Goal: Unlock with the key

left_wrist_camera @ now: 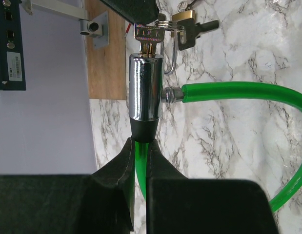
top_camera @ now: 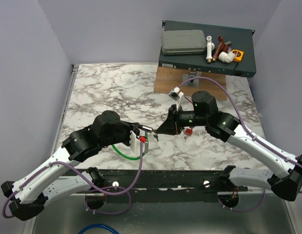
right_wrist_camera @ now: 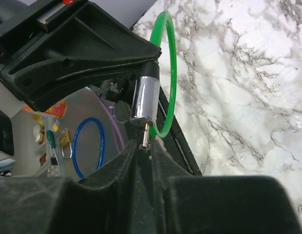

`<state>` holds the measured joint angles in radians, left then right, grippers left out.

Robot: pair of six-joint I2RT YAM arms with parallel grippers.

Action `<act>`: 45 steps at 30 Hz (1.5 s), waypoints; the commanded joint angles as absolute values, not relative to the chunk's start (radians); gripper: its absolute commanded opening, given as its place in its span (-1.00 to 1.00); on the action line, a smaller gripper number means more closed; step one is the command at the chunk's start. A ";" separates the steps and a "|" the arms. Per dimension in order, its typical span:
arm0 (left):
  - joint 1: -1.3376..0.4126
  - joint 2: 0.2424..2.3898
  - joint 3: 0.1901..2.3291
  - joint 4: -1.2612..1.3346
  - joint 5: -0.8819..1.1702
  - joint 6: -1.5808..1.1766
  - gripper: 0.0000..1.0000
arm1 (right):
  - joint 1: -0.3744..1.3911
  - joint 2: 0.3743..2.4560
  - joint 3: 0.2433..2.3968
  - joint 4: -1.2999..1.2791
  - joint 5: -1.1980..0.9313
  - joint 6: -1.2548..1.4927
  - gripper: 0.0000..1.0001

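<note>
A chrome cylinder lock [left_wrist_camera: 146, 87] on a green cable loop [left_wrist_camera: 238, 91] is held off the marble table. My left gripper [left_wrist_camera: 140, 146] is shut on the green cable just under the cylinder's black collar. The key [left_wrist_camera: 150, 33], silver metal, sits pushed into the cylinder's top end. My right gripper [right_wrist_camera: 146, 146] is shut on the key's [right_wrist_camera: 145, 138] head, right beside the cylinder [right_wrist_camera: 143, 100]. From above, both grippers meet over the table's middle, left gripper [top_camera: 141, 138] facing right gripper [top_camera: 157, 132]. A small red padlock lies on the table near the right wrist.
A small brass padlock [left_wrist_camera: 182, 16] and a black-headed key [left_wrist_camera: 199, 29] dangle from the key's ring. A dark box [top_camera: 243, 63] at the back right carries a grey case [top_camera: 182, 42] and pipe fittings [top_camera: 220, 48], with a wooden board [top_camera: 168, 80] below it. A blue cable loop [right_wrist_camera: 87, 146] lies below the table's near edge.
</note>
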<state>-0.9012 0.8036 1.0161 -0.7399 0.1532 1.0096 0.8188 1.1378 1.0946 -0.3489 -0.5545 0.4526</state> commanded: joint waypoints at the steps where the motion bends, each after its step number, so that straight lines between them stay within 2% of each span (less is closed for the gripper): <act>1: -0.905 0.781 1.004 -0.679 0.177 1.020 -1.00 | 0.824 1.152 1.094 -0.310 -0.634 0.464 -0.73; 8: -0.904 0.781 1.000 -0.666 0.172 1.022 -1.00 | 0.825 1.151 1.074 -0.287 -0.632 0.476 -0.99; 15: -0.904 0.805 1.039 -0.695 0.201 1.002 -1.00 | 0.824 1.176 1.060 -0.244 -0.607 0.488 -0.99; 21: -0.906 0.871 1.114 -0.817 0.275 0.991 -1.00 | 0.846 1.114 1.064 -0.246 -0.487 0.293 -0.99; 27: -0.907 0.931 1.187 -0.876 0.324 0.936 -1.00 | 0.938 0.978 0.960 -0.127 -0.355 0.071 -0.99; 37: -0.882 1.040 1.361 -1.041 0.460 0.861 -1.00 | 1.167 0.978 0.974 -0.205 -0.156 -0.266 -0.99; 45: -0.753 1.186 1.553 -1.272 0.664 0.801 -1.00 | 1.390 0.985 0.975 -0.223 0.260 -0.541 -0.99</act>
